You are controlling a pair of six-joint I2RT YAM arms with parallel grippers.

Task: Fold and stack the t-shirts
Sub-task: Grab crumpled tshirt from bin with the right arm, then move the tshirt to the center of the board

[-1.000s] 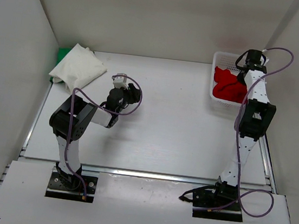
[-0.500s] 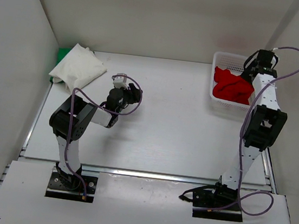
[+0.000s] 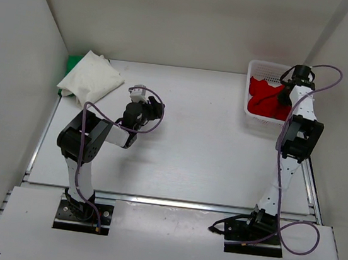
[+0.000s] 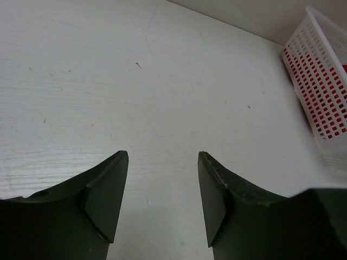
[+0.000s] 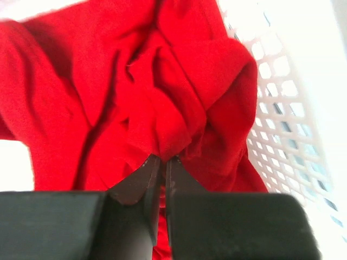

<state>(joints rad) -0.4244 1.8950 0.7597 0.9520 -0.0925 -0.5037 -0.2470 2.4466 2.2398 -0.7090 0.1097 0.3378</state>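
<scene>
The red t-shirt (image 3: 265,98) lies crumpled in the white mesh basket (image 3: 258,68) at the back right. My right gripper (image 3: 284,96) is down in the basket, shut but empty at the red t-shirt (image 5: 179,108). The white t-shirt (image 3: 93,77) lies folded at the back left, on top of the green t-shirt (image 3: 73,62), of which only an edge shows. My left gripper (image 3: 154,107) is open and empty over bare table (image 4: 162,97), well right of the white shirt.
The basket's side (image 4: 320,81) shows at the right of the left wrist view. White walls close in the table at the left, back and right. A metal rail (image 3: 165,201) runs along the table's near edge.
My right arm swung out to the right and came back, and its gripper now sits lower in the basket on the red shirt. My left arm has barely moved.
</scene>
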